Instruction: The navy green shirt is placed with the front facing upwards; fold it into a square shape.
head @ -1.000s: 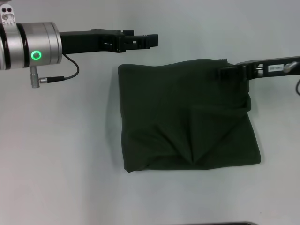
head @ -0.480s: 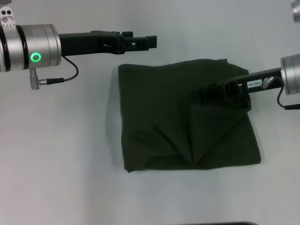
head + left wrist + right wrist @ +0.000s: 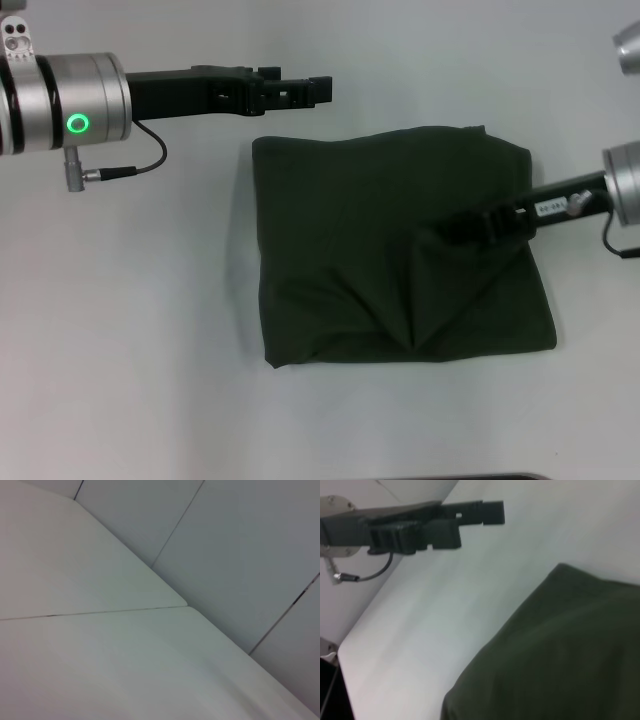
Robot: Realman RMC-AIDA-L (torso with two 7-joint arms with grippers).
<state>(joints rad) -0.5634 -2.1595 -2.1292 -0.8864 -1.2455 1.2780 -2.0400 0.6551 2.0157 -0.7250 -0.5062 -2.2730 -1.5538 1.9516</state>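
Head view: the right gripper reaches in from 3 o'clock, low over the folded shirt; its grip cannot be judged. At 11 o'clock the left gripper hangs above the white table, open and empty.

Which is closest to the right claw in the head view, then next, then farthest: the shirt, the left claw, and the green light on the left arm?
1. The shirt: right under the right claw.
2. The left claw: beyond the shirt's far left corner.
3. The green light: far left, on the silver cuff.
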